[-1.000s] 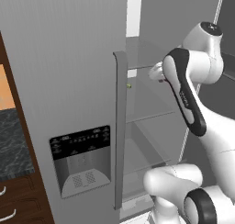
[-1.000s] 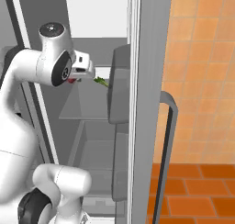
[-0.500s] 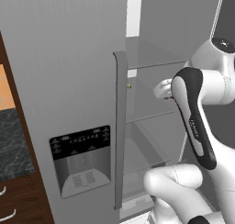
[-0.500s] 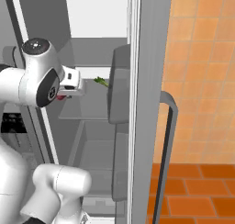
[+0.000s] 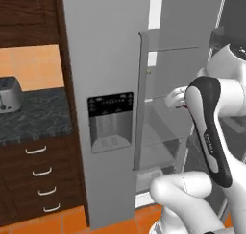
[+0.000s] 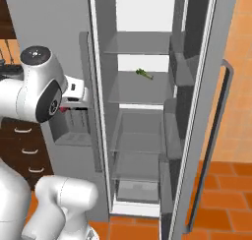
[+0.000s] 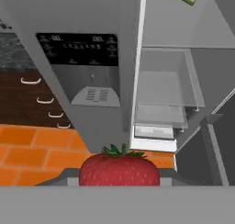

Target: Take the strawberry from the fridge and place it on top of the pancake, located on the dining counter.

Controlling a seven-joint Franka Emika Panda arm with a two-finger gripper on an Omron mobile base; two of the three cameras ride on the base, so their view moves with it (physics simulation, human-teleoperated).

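The strawberry [image 7: 119, 169], bright red with green leaves, sits at the bottom of the hand view, and my gripper [image 7: 119, 181] is shut on it. In the left base view the gripper [image 5: 178, 100] hangs in front of the open right half of the fridge [image 5: 103, 60]. In the right base view it [image 6: 75, 93] is level with the grey dispenser door. The fridge's shelves [image 6: 138, 89] stand open beyond it. The pancake and the dining counter are out of view.
A small yellow-green item [image 6: 144, 74] lies on a fridge shelf. The open right door [image 6: 209, 86] with its long handle [image 6: 212, 140] swings out on the right. A toaster [image 5: 9, 94] stands on the black counter [image 5: 41, 115] above drawers [image 5: 41, 178]. The floor [image 7: 27, 149] is orange tile.
Both base views have shifted, so the base has moved off from the fridge. The hand has drawn back from the shelf to outside the fridge, still holding the strawberry.
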